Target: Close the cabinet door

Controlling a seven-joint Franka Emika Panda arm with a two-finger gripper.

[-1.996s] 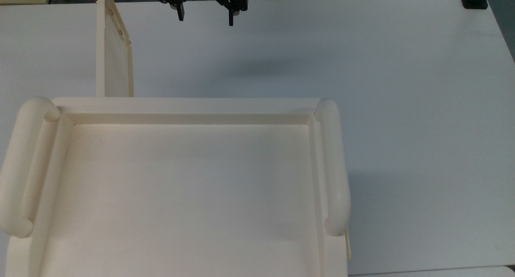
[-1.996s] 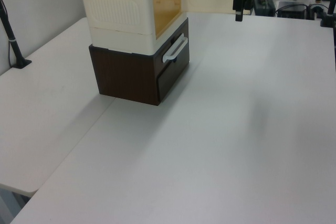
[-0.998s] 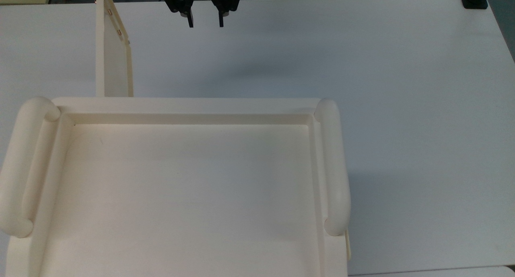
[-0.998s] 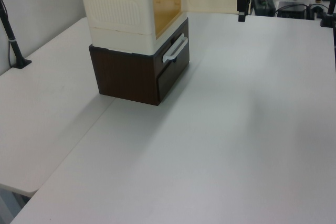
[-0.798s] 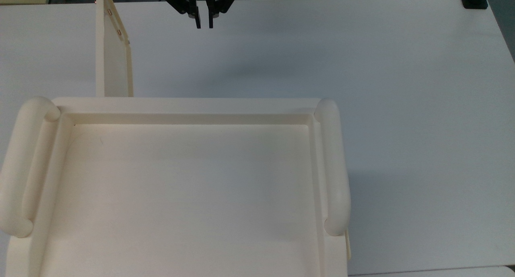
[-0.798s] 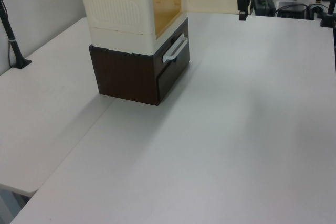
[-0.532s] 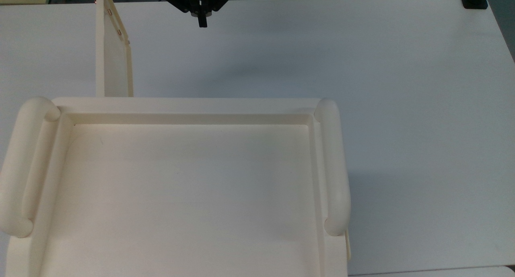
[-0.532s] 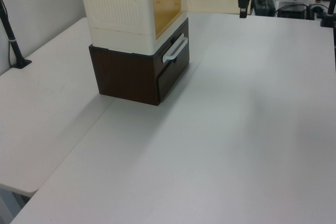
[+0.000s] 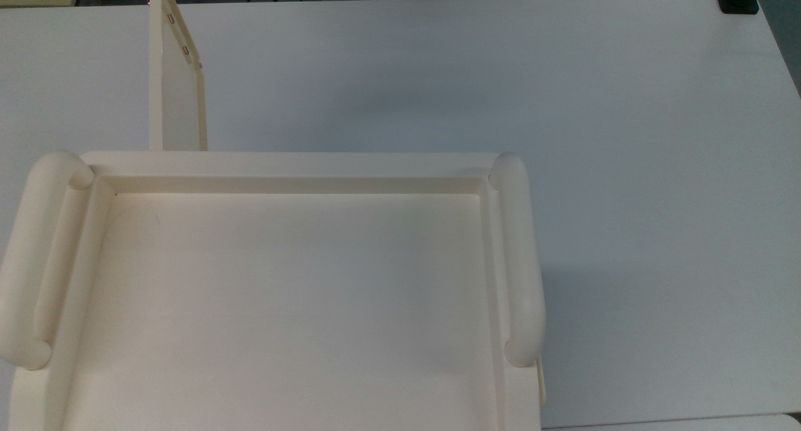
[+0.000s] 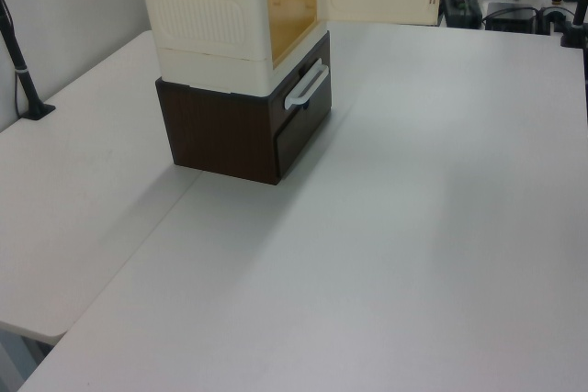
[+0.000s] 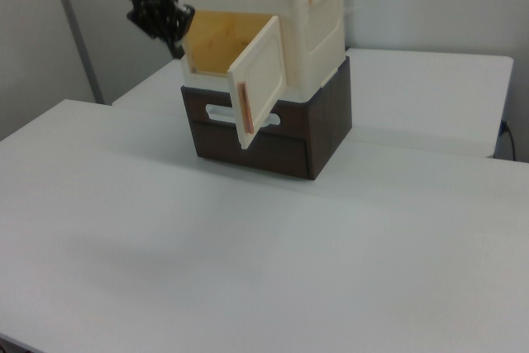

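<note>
One door [image 11: 260, 78] hangs wide open on the cream cabinet [image 11: 310, 18], swung out well clear of the opening, its free edge pointing at the white table [image 11: 248, 262]. The cabinet sits on a dark brown drawer box [image 11: 318, 126]. In the right view, the black gripper [image 11: 175, 41] hovers up beside the cabinet's open front, on the right view's left, fingers pressed together and holding nothing.

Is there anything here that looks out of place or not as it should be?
Only the cabinet door: it stands swung wide open from the cabinet, showing the yellowish inside. The hand hangs near the opening, apart from the door. Nothing looks spilled or damaged.
</note>
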